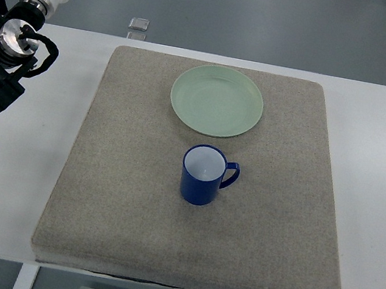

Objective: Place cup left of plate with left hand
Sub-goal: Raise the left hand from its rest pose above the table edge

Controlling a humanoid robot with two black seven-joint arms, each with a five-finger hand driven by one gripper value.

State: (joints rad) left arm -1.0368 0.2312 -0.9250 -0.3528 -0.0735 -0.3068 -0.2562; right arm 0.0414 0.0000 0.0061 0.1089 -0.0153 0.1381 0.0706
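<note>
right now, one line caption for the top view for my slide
Blue cup upright near side of green plate on grey mat; left arm raised at the table's left edge.

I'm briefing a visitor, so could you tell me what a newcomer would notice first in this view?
A dark blue cup stands upright mid-mat, handle to the picture's right, just below a pale green plate near the grey mat's far edge. At upper left, the left arm reaches toward the top edge, away from both.

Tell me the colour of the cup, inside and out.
The cup is dark blue outside and white inside, seen best in the top view.
</note>
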